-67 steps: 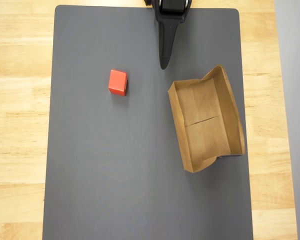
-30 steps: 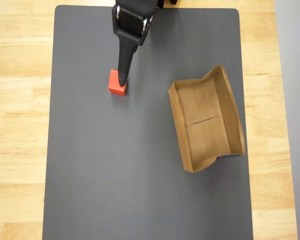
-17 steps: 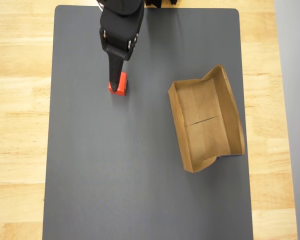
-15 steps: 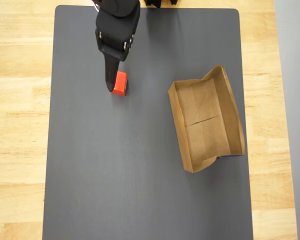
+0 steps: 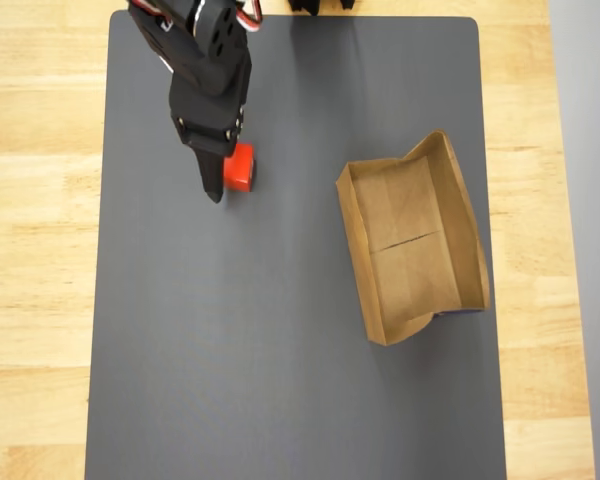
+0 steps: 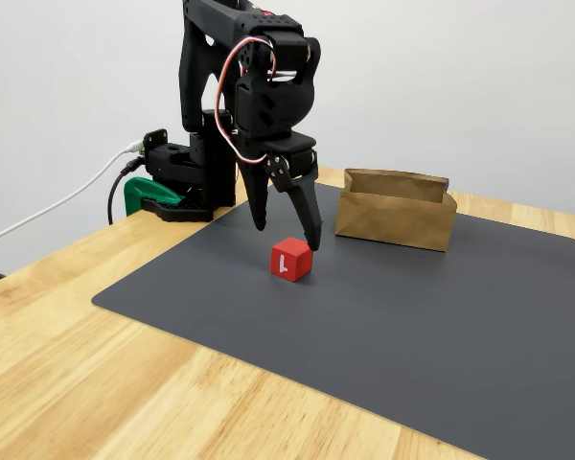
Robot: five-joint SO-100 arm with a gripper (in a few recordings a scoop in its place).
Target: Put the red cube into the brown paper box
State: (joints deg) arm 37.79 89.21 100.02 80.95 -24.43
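The red cube (image 5: 243, 168) rests on the dark grey mat, left of the brown paper box (image 5: 354, 240). My gripper (image 5: 220, 182) hangs over the cube's left side in the overhead view and hides part of it. In the fixed view the gripper (image 6: 289, 236) is open, its two black fingers spread just above and behind the red cube (image 6: 291, 260), with nothing between them. The cube's front face bears a white mark. Farther back on the right, the brown paper box (image 6: 393, 218) stands with nothing visible in it.
The grey mat (image 5: 280, 360) covers most of the wooden table (image 5: 40, 250). The arm's base with a green clamp (image 6: 146, 195) and a white cable (image 6: 48, 216) sits at the mat's far left corner in the fixed view.
The arm has swung from the mat's top middle leftwards to the cube and come lower over it. The cube and the box have stayed in place.
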